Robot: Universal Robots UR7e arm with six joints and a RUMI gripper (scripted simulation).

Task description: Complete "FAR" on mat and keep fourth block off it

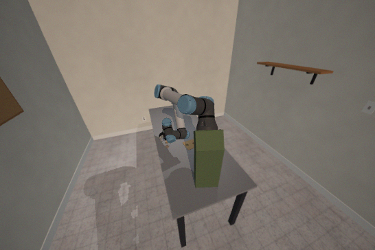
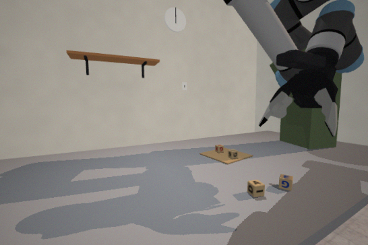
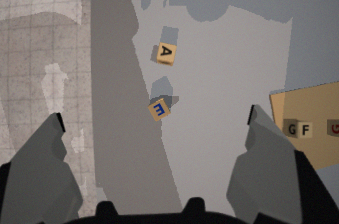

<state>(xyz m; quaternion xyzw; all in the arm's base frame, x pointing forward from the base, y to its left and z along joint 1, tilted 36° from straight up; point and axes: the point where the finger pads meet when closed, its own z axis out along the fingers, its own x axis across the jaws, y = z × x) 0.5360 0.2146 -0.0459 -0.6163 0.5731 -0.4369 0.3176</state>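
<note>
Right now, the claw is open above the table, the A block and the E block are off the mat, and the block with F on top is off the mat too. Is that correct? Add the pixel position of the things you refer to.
Not quite: the wrist view shows the F block (image 3: 304, 130) on the mat (image 3: 317, 102). The claw (image 3: 157, 110) is open above the table, and the A block (image 3: 166, 52) and E block (image 3: 159, 109) are off the mat.
</note>
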